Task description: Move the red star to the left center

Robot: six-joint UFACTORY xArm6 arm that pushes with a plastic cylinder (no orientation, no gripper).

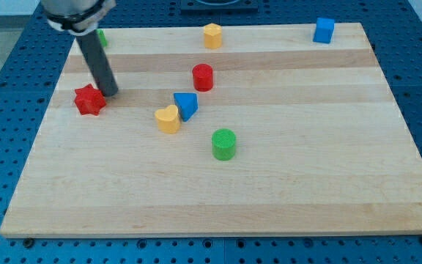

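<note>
The red star (89, 100) lies on the wooden board (269, 191) near its left edge, a little above mid-height. My dark rod comes down from the view's top left, and my tip (110, 93) rests just to the right of the star, at or almost at its upper right edge.
A red cylinder (203, 77), a blue triangular block (186, 105) and a yellow heart (168, 118) sit near the middle. A green cylinder (224, 144) lies below them. A yellow hexagon (212, 35) and a blue cube (324, 30) are at the top edge. A green block (102, 38) shows behind the rod.
</note>
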